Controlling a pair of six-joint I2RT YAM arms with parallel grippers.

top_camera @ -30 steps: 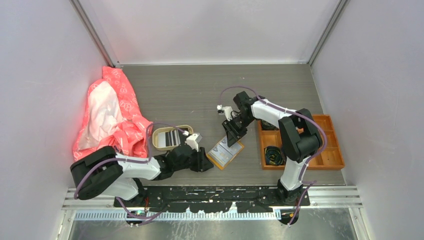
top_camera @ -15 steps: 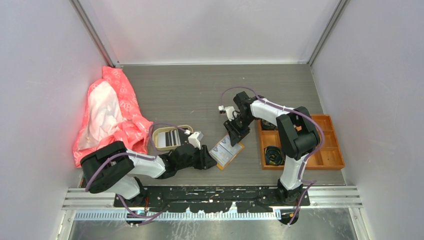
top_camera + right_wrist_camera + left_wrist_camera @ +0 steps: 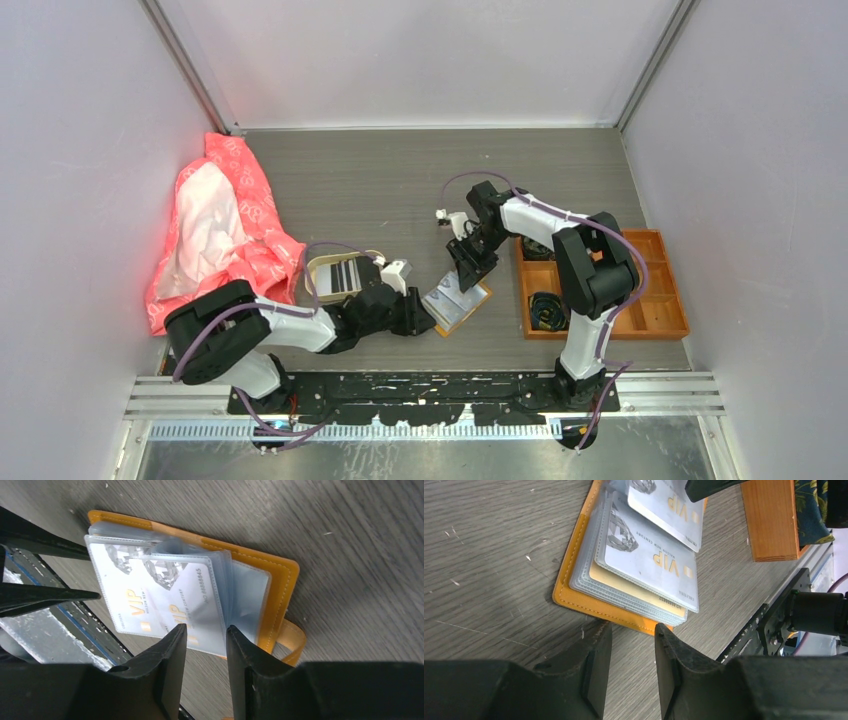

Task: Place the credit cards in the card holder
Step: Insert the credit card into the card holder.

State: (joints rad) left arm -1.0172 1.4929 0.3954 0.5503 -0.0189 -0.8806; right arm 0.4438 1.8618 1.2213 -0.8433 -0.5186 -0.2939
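The mustard-orange card holder (image 3: 458,308) lies open on the table, its clear sleeves fanned out. Two pale "VIP" credit cards (image 3: 649,560) (image 3: 664,505) sit in its sleeves, one overlapping the other; the right wrist view shows the same two credit cards (image 3: 132,605) (image 3: 187,592) and the holder's leather edge (image 3: 282,595). My left gripper (image 3: 420,318) (image 3: 631,635) is open, tips at the holder's near edge, nothing between them. My right gripper (image 3: 468,268) (image 3: 206,632) is open, its tips over the edge of the upper card. Striped dark cards (image 3: 343,275) lie in the beige tray (image 3: 315,270).
An orange compartmented box (image 3: 655,300) with black coils stands right of the holder. A crumpled pink bag (image 3: 220,225) lies at the left. The black mounting rail (image 3: 430,385) runs along the near table edge, close to the left gripper.
My left gripper has moved only slightly, still at the holder's near edge. The right gripper and the holder have barely shifted.
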